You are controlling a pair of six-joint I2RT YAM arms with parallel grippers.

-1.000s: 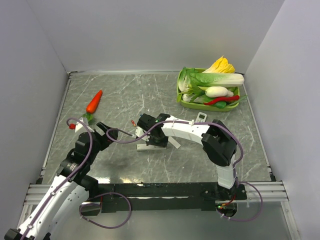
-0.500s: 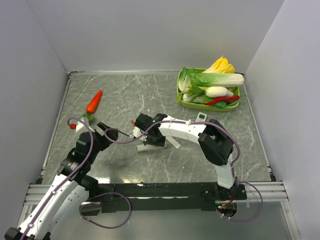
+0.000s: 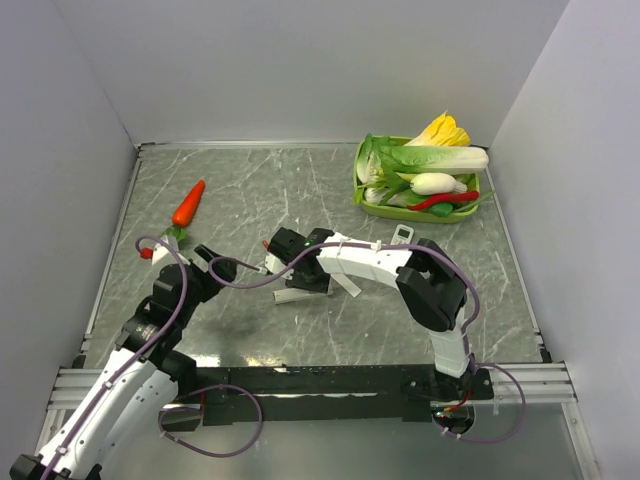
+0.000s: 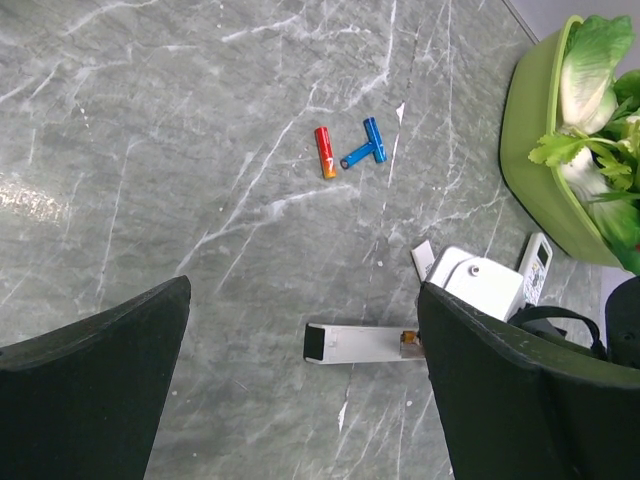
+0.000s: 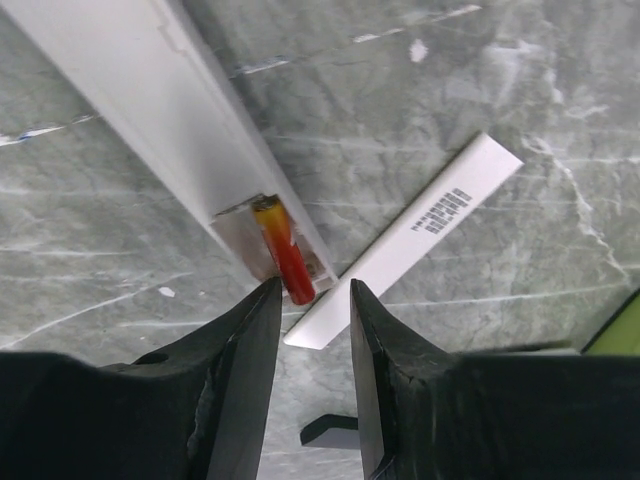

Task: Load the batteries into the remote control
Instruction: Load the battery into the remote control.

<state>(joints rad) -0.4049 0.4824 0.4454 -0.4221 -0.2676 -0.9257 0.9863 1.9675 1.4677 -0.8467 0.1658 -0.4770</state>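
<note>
**Operator:** Report the top view.

**Technician:** The remote control (image 3: 292,296) lies flat near the middle of the bench (image 3: 240,190). The right end effector (image 3: 275,262) is lowered over 1 end of it. The left end effector (image 3: 218,268) hovers just to the left. 3 loose batteries lie on the bench beyond the remote control. A carrot (image 3: 188,203) lies at the far left, and a green tray (image 3: 359,185) of vegetables sits in the far right corner.

**Operator:** Left wrist view?

**Technician:** The left end effector is spread to its widest, and its 2 fingers (image 4: 90,400) touch nothing. The remote control lies ahead, ungripped. The loose red battery lies just beside 2 blue ones.

**Operator:** Right wrist view?

**Technician:** The right end effector's jaws stand parted, wider than another battery (image 5: 282,248). That battery sits in the open compartment at the end of the remote control, with its red end between the fingertips. Contact cannot be confirmed. The back cover (image 5: 410,240) lies on the bench just beside that end.
</note>
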